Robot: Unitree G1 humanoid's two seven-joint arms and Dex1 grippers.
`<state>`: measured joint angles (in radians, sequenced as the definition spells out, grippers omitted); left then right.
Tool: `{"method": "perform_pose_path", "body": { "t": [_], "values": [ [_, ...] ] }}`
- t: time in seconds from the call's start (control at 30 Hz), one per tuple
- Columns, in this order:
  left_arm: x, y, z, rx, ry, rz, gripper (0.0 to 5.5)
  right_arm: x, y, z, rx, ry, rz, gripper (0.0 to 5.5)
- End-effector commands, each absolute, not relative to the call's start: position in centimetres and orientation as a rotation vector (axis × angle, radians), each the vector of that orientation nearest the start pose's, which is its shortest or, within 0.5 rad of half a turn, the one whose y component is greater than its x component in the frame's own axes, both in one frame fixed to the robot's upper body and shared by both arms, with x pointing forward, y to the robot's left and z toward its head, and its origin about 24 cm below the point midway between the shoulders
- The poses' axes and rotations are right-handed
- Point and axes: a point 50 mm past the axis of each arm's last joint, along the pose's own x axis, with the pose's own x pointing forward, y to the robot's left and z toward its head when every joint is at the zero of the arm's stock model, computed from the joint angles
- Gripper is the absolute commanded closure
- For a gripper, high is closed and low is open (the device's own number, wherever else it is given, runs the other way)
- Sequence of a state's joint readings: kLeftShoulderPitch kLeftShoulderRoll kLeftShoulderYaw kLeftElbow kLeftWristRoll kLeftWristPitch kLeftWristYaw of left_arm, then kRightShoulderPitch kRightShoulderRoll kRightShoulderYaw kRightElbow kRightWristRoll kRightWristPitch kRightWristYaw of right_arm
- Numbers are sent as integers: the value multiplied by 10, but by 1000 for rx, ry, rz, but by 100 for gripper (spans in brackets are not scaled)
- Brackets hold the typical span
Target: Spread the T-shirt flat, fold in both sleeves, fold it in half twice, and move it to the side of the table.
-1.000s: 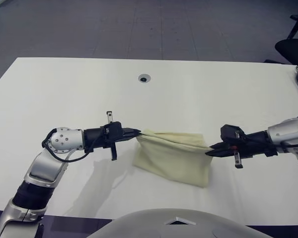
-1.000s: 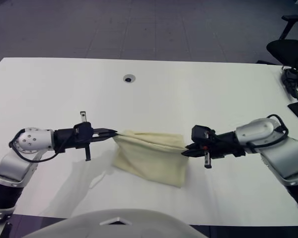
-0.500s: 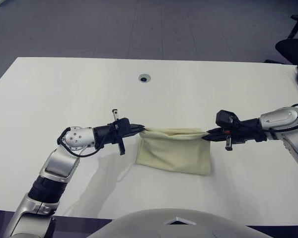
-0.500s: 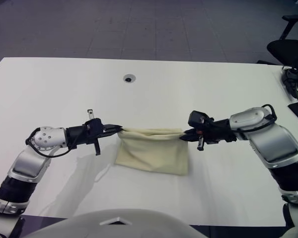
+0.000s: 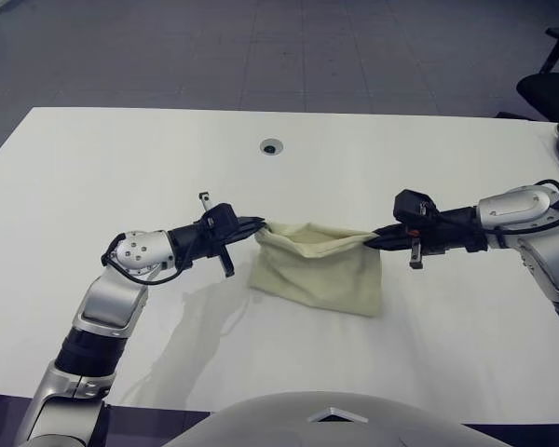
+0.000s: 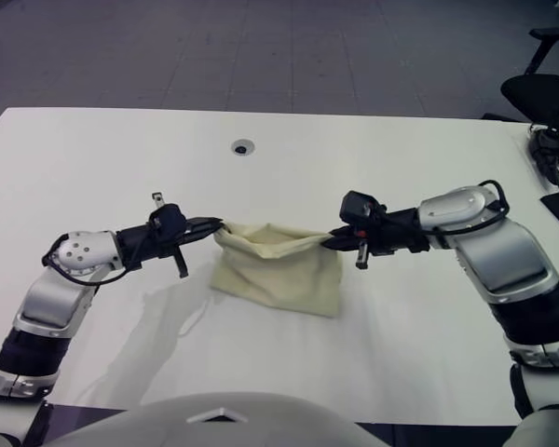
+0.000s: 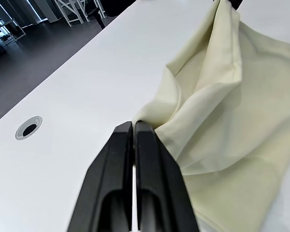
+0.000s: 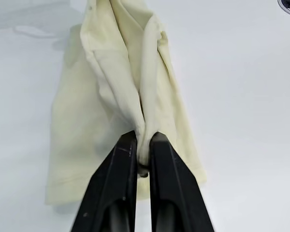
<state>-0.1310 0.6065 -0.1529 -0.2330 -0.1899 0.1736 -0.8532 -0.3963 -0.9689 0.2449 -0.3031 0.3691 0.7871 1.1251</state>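
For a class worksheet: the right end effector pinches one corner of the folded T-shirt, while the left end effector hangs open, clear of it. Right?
No. The left end effector is shut on the other corner of the T-shirt, as the left wrist view shows; the right end effector does pinch its corner.

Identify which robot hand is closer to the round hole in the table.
The left hand, pinching the T-shirt nearly in line with the hole; the right hand pinches it farther off.
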Motion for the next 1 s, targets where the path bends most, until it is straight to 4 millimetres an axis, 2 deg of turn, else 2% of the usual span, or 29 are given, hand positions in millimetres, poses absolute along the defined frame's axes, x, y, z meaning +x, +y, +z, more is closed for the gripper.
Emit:
{"method": "perform_pose_path", "body": {
  "t": [0.03, 0.13, 0.17, 0.27, 0.4, 0.53, 0.67, 0.83, 1.0],
  "values": [
    [247, 169, 100, 465, 106, -1015, 550, 260, -198, 137, -510, 660, 1138, 534],
    [248, 169, 93, 451, 134, -998, 550, 267, -202, 126, -496, 685, 1083, 534],
    [249, 168, 90, 443, 146, -990, 550, 270, -204, 122, -482, 699, 1052, 498],
    [256, 167, 79, 415, 188, -950, 550, 276, -210, 105, -441, 769, 972, 457],
    [275, 160, 70, 362, 204, -854, 550, 279, -211, 89, -383, 801, 893, 387],
    [293, 146, 70, 306, 154, -762, 483, 278, -211, 78, -351, 802, 833, 329],
    [299, 134, 77, 232, 82, -707, 419, 279, -208, 77, -331, 760, 810, 268],
    [299, 126, 82, 176, 40, -710, 329, 280, -215, 85, -357, 652, 718, 182],
    [301, 129, 78, 179, 45, -675, 246, 282, -225, 103, -368, 538, 652, 102]
  ]
}}
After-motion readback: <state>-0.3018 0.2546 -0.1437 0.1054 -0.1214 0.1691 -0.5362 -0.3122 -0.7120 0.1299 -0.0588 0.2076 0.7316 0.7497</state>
